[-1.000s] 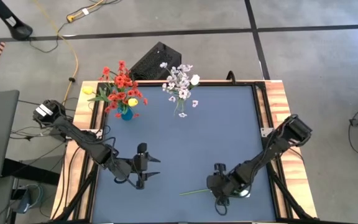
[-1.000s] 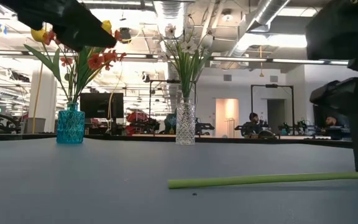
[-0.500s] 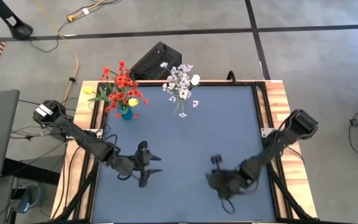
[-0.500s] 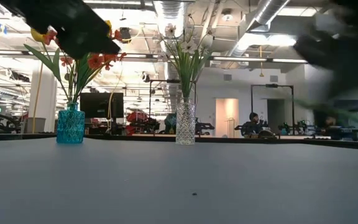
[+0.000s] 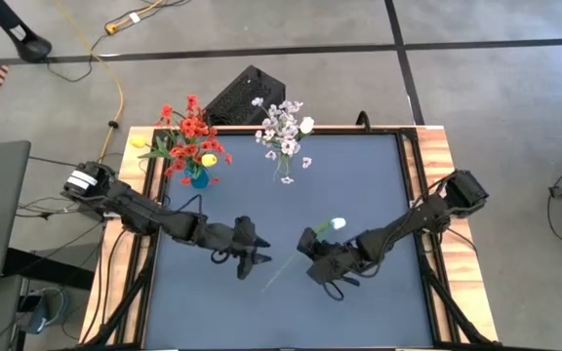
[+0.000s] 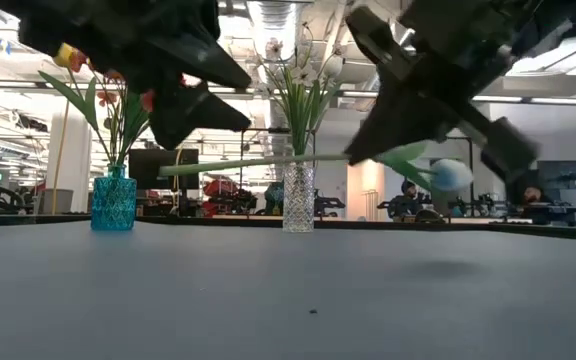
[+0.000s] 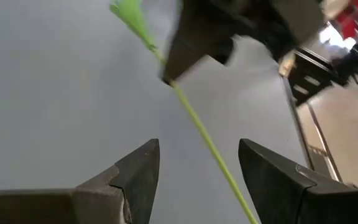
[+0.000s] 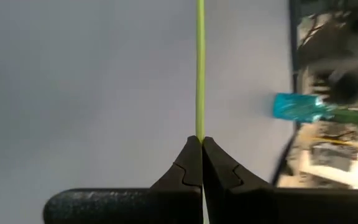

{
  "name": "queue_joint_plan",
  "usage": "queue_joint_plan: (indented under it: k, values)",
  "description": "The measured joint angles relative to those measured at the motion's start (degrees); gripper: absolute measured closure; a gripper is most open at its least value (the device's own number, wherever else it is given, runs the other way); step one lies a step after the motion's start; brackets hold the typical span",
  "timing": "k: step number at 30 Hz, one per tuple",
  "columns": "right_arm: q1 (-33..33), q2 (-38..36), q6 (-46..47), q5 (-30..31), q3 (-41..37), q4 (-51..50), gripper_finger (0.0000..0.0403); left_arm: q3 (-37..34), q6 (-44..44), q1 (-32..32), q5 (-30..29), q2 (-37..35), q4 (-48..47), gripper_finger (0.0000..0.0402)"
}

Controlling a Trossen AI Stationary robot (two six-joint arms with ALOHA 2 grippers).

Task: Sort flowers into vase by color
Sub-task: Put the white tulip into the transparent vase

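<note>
The right gripper [image 5: 310,252] is pinched tight on the thin green stem of an artificial white tulip bud [image 5: 337,224], carrying it clear above the dark blue table [image 5: 359,185], near its middle; the stem [image 5: 279,276] slants away towards the left gripper [image 5: 258,255]. That gripper hangs just beside the stem's free end with its fingers [image 7: 138,174] about half open and nothing between them (the stem seems to pass just off to one side). At the table's far edge stand a blue glass vase [image 6: 114,200] with red and yellow flowers and a clear cut-glass vase [image 6: 298,198] with white ones.
</note>
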Motion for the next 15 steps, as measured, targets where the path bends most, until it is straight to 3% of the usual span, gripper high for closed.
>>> queue_joint_plan:
  k: [8,13,15]
  values:
    - [-2.1,0.6,-11.8,2.2,0.1,9.1,0.0384,-0.1,-5.1,4.5,4.3,2.2,-0.3,0.0194]
    - [-4.3,0.6,-15.0,1.7,0.1,11.4,0.0384,0.0,-7.3,6.0,12.3,8.6,9.5,0.0194]
    - [-4.8,0.6,-15.2,1.7,0.1,11.6,0.0384,0.0,-7.4,6.4,13.0,10.6,11.9,0.0194]
